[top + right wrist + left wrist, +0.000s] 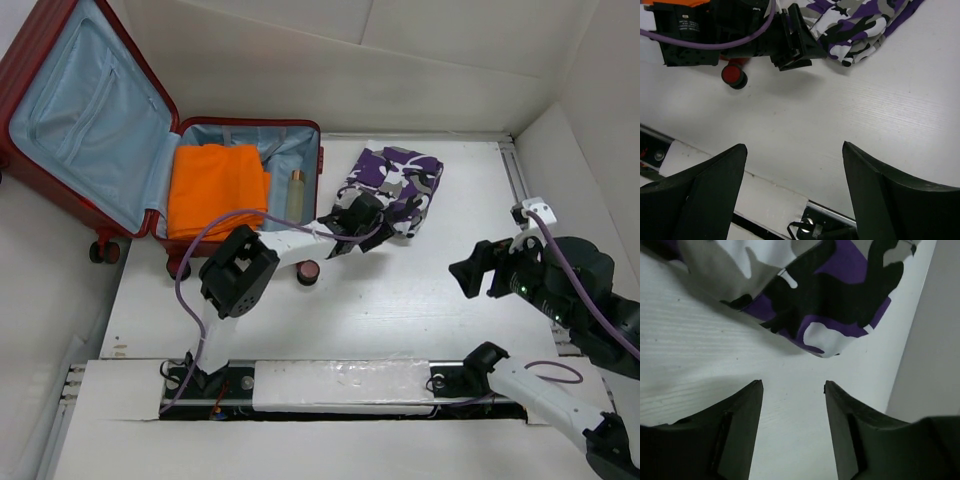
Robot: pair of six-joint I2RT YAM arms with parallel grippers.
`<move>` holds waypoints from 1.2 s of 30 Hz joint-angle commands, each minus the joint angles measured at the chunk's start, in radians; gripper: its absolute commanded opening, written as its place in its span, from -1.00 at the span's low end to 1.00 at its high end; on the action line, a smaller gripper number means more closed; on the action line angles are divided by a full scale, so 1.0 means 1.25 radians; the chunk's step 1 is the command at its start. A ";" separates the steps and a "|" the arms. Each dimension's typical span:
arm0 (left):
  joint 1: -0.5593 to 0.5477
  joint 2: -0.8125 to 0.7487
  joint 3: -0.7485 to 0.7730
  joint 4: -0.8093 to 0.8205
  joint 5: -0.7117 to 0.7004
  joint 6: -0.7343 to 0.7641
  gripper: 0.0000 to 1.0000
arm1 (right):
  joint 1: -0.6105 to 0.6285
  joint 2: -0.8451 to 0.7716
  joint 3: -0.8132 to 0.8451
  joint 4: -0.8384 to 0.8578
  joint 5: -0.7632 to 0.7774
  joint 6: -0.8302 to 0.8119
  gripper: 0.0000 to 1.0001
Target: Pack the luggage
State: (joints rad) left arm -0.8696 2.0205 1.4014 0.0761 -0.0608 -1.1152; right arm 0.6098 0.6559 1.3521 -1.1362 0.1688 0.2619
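The luggage (90, 110) lies open at the far left, dark red with light blue lining. In its base are a folded orange cloth (217, 190) and a small bottle (297, 192). A purple camouflage garment (400, 175) lies on the white table to the right of it. My left gripper (378, 222) hovers at the garment's near left edge. In the left wrist view the left gripper (792, 385) is open with only bare table between the jaws, and the garment (830, 300) is just ahead. My right gripper (470, 275) hangs open over the table's right side, holding nothing.
A small red round wheel of the luggage shows near the left arm, also seen in the right wrist view as the red wheel (732, 75). White walls close the back and right. A rail (340, 385) runs along the near edge.
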 commanded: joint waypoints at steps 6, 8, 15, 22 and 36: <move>-0.017 -0.014 -0.031 -0.055 -0.156 -0.269 0.32 | -0.003 -0.019 -0.004 -0.005 -0.071 0.009 0.67; -0.010 0.010 -0.031 -0.068 -0.164 -0.321 0.32 | -0.003 -0.028 -0.004 -0.014 -0.079 0.009 0.67; 0.034 0.108 0.051 -0.193 -0.177 -0.444 0.32 | -0.003 -0.042 0.010 -0.037 -0.086 -0.006 0.67; 0.071 0.223 0.245 -0.312 -0.186 -0.444 0.32 | -0.003 -0.042 0.025 -0.052 -0.102 -0.022 0.67; 0.118 0.324 0.425 -0.356 -0.174 -0.219 -1.00 | -0.003 -0.035 0.064 -0.052 -0.118 -0.036 0.62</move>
State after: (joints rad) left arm -0.7517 2.4054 1.9377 -0.2871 -0.2359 -1.5295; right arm 0.6098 0.6090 1.3945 -1.2083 0.0399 0.2310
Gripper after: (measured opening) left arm 0.042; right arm 0.811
